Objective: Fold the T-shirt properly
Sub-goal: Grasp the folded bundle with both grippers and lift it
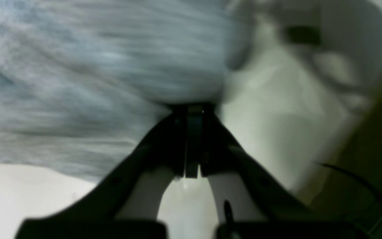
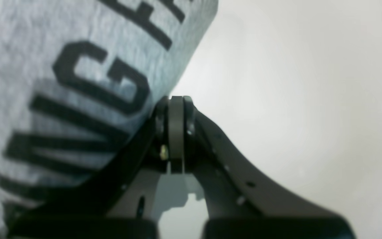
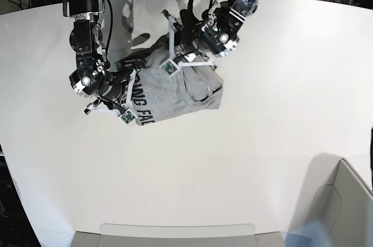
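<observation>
A soft heather-grey T-shirt point(image 3: 175, 92) with short sleeves lies bunched up on the big white round worktop point(image 3: 245, 159), near the far side. Black block letters show on the side of the shirt that faces the right arm. Both arms reach down to the shirt, one at each side of it.

The left claw point(image 1: 195, 108) is closed, with its two black fingers pressed together. Its tips sit right at the edge of the grey cloth, and the cloth spreads out from the tips, so it seems to pinch the shirt there. This wrist view is very blurry, so the cloth looks streaky. In the base view this claw point(image 3: 175, 55) is at the top edge of the shirt.

The right claw point(image 2: 176, 99) is closed too. Its dark fingers touch each other, and the tips sit just beside the edge of the shirt point(image 2: 78, 83), next to the big black letters. I cannot tell if any cloth is caught between them. In the base view this claw point(image 3: 125, 110) is at the side of the shirt with the letters.

A pale grey bin point(image 3: 344, 200) stands at the near corner of the worktop, well apart from the shirt.
</observation>
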Action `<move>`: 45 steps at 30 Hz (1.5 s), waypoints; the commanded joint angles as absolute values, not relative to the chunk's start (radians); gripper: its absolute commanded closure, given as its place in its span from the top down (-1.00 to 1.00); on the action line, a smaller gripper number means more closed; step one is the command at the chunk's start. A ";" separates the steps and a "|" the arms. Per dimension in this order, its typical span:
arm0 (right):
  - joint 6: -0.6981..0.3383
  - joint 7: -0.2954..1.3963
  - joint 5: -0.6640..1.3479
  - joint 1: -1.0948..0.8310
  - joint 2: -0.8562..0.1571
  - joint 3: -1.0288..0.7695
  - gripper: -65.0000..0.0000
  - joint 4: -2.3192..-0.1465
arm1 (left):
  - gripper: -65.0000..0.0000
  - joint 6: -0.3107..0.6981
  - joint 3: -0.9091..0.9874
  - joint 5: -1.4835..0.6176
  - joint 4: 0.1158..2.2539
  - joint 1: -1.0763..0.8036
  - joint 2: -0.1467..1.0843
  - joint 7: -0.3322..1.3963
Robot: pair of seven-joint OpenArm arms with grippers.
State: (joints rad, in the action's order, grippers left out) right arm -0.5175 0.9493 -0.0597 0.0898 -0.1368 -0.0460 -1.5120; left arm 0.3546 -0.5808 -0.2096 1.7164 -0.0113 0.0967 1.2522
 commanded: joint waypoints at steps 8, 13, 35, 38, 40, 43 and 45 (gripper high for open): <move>-0.688 0.940 -0.056 -0.065 -0.142 0.076 -1.00 -1.673 | -1.00 0.351 -0.154 -0.203 1.656 0.076 0.101 1.242; -0.688 0.940 -0.058 -0.142 -0.139 0.136 -1.00 -1.801 | -1.00 0.351 -0.047 -0.205 1.629 0.139 0.096 1.253; -0.685 0.938 -0.056 0.137 -0.045 -0.177 -1.00 -1.540 | -1.00 0.361 -0.532 -0.203 1.886 0.018 0.056 1.264; -0.685 0.940 -0.056 0.120 -0.047 -0.064 -1.00 -1.508 | -1.00 0.352 -0.515 -0.203 1.782 0.025 0.061 1.262; -0.685 0.940 -0.056 0.079 -0.047 0.025 -1.00 -1.512 | -1.00 0.352 -0.449 -0.202 1.736 0.025 0.088 1.248; -0.685 0.940 -0.056 0.036 -0.045 0.119 -1.00 -1.538 | -1.00 0.352 -0.337 -0.205 1.736 0.021 0.125 1.214; -0.685 0.937 -0.056 0.007 -0.045 0.127 -1.00 -1.570 | -1.00 0.358 -0.274 -0.208 1.739 0.019 0.140 1.213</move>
